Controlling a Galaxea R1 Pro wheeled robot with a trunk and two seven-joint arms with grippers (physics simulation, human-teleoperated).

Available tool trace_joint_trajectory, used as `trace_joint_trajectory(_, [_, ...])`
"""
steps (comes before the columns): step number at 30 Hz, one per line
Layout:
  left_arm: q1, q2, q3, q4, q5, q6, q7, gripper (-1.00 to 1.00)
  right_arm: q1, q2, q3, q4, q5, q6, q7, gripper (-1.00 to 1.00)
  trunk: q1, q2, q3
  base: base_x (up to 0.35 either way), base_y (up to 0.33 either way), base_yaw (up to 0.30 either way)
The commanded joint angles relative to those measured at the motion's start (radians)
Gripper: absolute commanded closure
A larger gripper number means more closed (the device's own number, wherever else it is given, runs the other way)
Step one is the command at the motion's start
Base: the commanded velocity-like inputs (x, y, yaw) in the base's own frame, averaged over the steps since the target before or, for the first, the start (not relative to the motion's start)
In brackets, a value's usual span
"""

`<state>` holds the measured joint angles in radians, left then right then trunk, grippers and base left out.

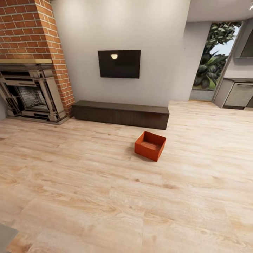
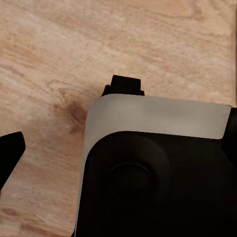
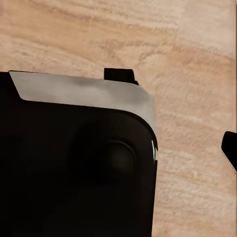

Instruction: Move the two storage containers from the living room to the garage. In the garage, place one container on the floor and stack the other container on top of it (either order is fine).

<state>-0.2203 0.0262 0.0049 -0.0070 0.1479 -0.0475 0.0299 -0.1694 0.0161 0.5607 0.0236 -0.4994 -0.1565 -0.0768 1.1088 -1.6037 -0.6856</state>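
An orange-red container [image 1: 150, 145] sits upright and open-topped on the living room's light plank floor [image 1: 88, 196], just in front of the low dark cabinet [image 1: 121, 114] under the wall TV [image 1: 119, 63], the brick fireplace [image 1: 33, 61] off to the left. Both wrist cameras look down past the robot's dark body at bare planks; neither gripper's state can be told.
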Motion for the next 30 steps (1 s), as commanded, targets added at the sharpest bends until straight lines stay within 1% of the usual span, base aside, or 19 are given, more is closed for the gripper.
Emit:
trace_joint_trajectory(1, [-0.001,0.0,0.0,0.001,0.007,-0.003,0.001,-1.0,-0.001,0.001,0.008,0.002,-0.008,-0.005,-0.001,-1.0,0.0,0.0,-0.001,0.322,0.0,0.0])
trace_joint_trajectory(30, [-0.001,0.0,0.0,0.001,0.007,-0.003,0.001,-1.0,-0.001,-0.002,0.007,0.002,-0.008,-0.005,-0.001,-1.0,0.0,0.0,-0.001,0.322,0.0,0.0])
